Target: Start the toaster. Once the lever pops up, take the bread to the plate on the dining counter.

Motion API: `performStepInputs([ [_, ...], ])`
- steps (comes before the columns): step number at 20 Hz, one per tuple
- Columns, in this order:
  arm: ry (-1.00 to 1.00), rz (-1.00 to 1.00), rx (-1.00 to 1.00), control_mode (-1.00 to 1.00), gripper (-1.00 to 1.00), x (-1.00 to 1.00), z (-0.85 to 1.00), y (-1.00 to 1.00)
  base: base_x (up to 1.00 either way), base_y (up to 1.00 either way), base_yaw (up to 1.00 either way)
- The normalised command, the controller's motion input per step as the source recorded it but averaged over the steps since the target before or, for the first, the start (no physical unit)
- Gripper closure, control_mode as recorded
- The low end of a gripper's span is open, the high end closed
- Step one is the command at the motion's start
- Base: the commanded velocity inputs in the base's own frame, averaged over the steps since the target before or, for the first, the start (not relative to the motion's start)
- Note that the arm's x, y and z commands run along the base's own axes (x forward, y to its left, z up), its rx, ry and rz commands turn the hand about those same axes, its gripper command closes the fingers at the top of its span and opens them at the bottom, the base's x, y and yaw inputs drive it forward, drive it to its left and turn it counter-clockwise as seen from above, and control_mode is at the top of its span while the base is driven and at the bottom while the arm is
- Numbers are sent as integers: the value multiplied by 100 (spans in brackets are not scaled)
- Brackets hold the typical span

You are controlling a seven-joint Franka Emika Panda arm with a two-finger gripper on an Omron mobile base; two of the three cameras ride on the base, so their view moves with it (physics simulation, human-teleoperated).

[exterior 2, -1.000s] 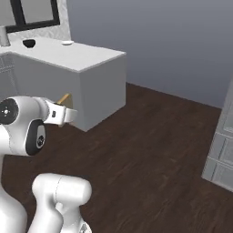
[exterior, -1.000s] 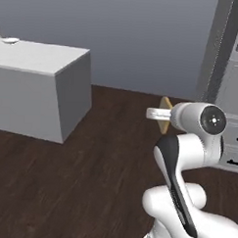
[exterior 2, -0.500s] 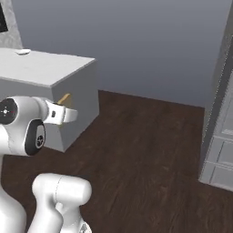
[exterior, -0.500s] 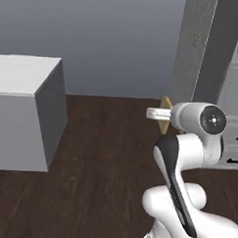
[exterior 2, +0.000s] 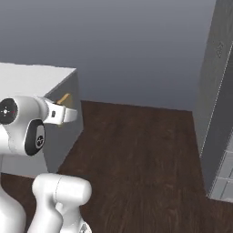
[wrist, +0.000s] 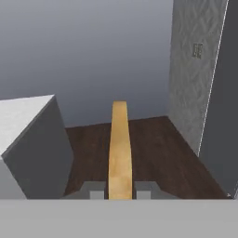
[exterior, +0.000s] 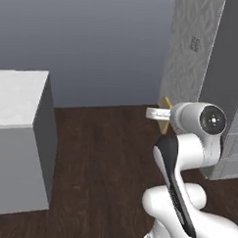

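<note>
A thin golden-tan slice of bread [wrist: 120, 148] stands on edge between my fingertips, and my gripper [wrist: 120, 188] is shut on its near end. From the left base view the bread [exterior: 165, 103] pokes out above and below the gripper [exterior: 160, 114], held out in front of the folded arm at about chest height. The right base view has the bread [exterior 2: 64, 98] above the gripper [exterior 2: 66, 109]. A corner of the dining counter [exterior: 19, 97], a white slab on a grey block, lies to the left [exterior 2: 32, 75] [wrist: 23, 111]. The toaster, the lever and the plate are out of view.
Dark wood floor [exterior: 104, 154] stretches ahead to a plain grey wall [exterior 2: 136, 45]. On the right stands a tall grey panel [exterior: 192, 50] with a small wall plate, and grey drawer fronts [exterior 2: 225, 182] sit below it.
The whole picture has swung: the camera has turned with the base, so the counter slid left and the tall panel came in at right. The arm keeps its pose, still holding the bread.
</note>
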Motion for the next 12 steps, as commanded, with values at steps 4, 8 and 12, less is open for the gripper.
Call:
performStepInputs([
  [4,0,0,0,100,100,0,0,0,100,47,-40],
  [8,0,0,0,100,100,0,0,0,100,30,-26],
  [12,0,0,0,100,100,0,0,0,100,0,-8],
])
